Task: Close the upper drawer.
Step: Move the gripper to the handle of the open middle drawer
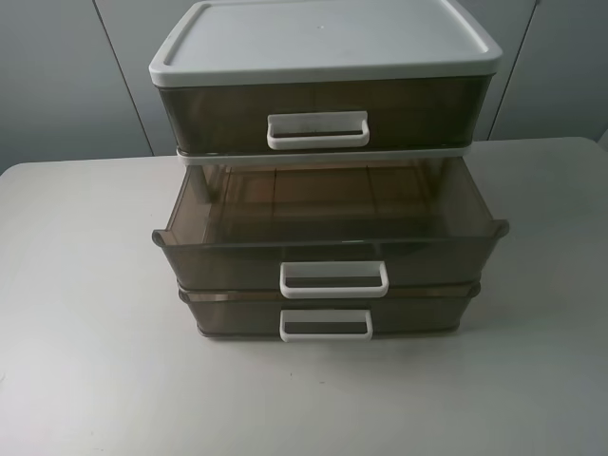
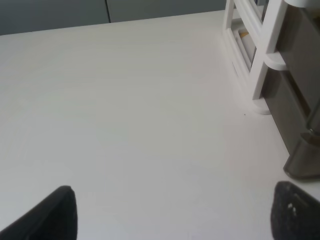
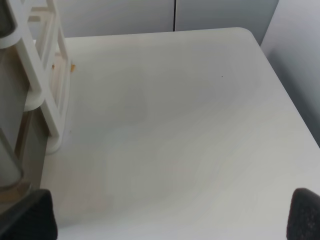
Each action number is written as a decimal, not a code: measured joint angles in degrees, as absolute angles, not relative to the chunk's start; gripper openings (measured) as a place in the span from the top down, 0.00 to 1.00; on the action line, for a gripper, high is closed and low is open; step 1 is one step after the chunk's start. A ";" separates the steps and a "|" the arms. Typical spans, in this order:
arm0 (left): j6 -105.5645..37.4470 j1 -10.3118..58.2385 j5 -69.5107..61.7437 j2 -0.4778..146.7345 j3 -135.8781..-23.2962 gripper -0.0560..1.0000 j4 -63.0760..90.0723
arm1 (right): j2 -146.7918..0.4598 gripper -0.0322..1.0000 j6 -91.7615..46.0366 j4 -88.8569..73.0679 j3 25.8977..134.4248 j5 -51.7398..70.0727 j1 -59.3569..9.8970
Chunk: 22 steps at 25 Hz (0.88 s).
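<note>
The upper drawer (image 1: pixel 228 255), smoky-brown with a white loop handle (image 1: pixel 333 279), is the middle of three and stands pulled out toward the table's front. It looks empty. Its corner shows in the left wrist view (image 2: pixel 303 161) and in the right wrist view (image 3: pixel 9 150). Neither gripper shows in the exterior high view. My left gripper (image 2: pixel 172 220) is open and empty, high over the table to the left of the cabinet. My right gripper (image 3: pixel 165 220) is open and empty, high over the table to the cabinet's right.
The white-framed cabinet (image 1: pixel 323 38) stands at the middle back of the white table (image 1: pixel 85 332). Its taller top drawer (image 1: pixel 218 112) is pushed in, and the lowest drawer (image 1: pixel 237 319) is pulled partly out. The cabinet's white side frame shows in both wrist views (image 2: pixel 260 55) (image 3: pixel 45 85).
</note>
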State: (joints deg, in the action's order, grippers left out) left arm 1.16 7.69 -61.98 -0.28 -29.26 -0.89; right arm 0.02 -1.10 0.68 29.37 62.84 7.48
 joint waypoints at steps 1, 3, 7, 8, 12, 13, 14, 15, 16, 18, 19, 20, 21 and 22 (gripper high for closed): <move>1.16 7.69 -61.98 -0.28 -29.26 0.25 -0.89 | 0.02 0.29 -1.10 0.68 29.37 62.84 7.48; 1.16 7.69 -61.98 -0.28 -29.26 0.25 -0.89 | 0.02 0.29 -1.10 0.68 29.37 62.84 7.48; 1.16 7.69 -61.98 -0.28 -29.26 0.25 -0.89 | 0.02 0.29 -1.10 0.68 29.37 62.84 7.48; 1.16 7.69 -61.98 -0.28 -29.26 0.25 -0.89 | 0.02 0.29 -1.10 0.68 29.37 62.84 7.48; 1.16 7.69 -61.98 -0.28 -29.26 0.25 -0.89 | 0.02 0.29 -1.10 0.68 29.37 62.84 7.48; 1.16 7.69 -61.98 -0.28 -29.26 0.25 -0.89 | 0.02 0.29 -1.10 0.68 29.37 62.84 7.48; 1.16 7.69 -61.98 -0.28 -29.26 0.25 -0.89 | 0.02 0.29 -1.10 0.68 29.37 62.84 7.48; 1.16 7.69 -61.98 -0.28 -29.26 0.25 -0.89 | 0.02 0.29 -1.10 0.68 29.37 62.84 7.48; 1.16 7.69 -61.98 -0.28 -29.26 0.25 -0.89 | 0.02 0.29 -1.10 0.68 29.37 62.84 7.48; 1.16 7.69 -61.98 -0.28 -29.26 0.25 -0.89 | 0.02 0.29 -1.10 0.68 29.37 62.84 7.48; 1.16 7.69 -61.98 -0.28 -29.26 0.25 -0.89 | 0.02 0.29 -1.10 0.68 29.37 62.84 7.48; 1.16 7.69 -61.98 -0.28 -29.26 0.25 -0.89 | 0.02 0.29 -1.10 0.68 29.37 62.84 7.48; 1.16 7.69 -61.98 -0.28 -29.26 0.25 -0.89 | 0.02 0.29 -1.10 0.68 29.37 62.84 7.48; 1.16 7.69 -61.98 -0.28 -29.26 0.25 -0.89 | 0.02 0.29 -1.10 0.68 29.37 62.84 7.48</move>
